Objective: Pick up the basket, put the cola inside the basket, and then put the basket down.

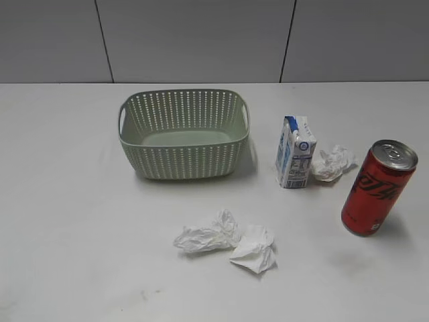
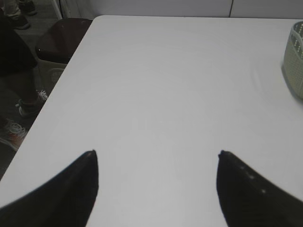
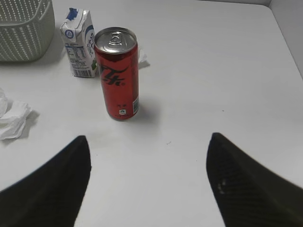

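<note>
The sage-green basket (image 1: 184, 134) stands empty on the white table at centre back; its edge shows in the left wrist view (image 2: 294, 56) and its corner in the right wrist view (image 3: 26, 28). The red cola can (image 1: 377, 188) stands upright at the right; in the right wrist view (image 3: 116, 73) it is ahead of my gripper, a little left. My left gripper (image 2: 156, 153) is open and empty over bare table, left of the basket. My right gripper (image 3: 149, 137) is open and empty, short of the cola. Neither gripper shows in the exterior view.
A white-and-blue carton (image 1: 295, 152) stands between basket and cola, with crumpled tissue (image 1: 333, 163) beside it. More crumpled tissue (image 1: 228, 240) lies in front of the basket. The table's left edge (image 2: 52, 94) drops to a floor with a dark stool.
</note>
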Controlling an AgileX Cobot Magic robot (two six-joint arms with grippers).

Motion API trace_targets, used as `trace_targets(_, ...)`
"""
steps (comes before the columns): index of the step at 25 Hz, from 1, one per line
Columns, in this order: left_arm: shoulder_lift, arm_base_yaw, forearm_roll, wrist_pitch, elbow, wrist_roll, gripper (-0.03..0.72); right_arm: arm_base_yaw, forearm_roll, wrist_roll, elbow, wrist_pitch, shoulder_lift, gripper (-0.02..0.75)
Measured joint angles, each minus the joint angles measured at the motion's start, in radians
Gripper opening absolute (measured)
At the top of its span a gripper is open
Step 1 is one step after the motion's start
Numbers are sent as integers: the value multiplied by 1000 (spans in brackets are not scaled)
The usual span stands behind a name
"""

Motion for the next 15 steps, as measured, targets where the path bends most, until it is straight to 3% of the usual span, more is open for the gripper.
trace_targets(15, 0, 0, 0, 0, 0, 0, 583, 0, 0, 0, 0, 0, 0, 591)
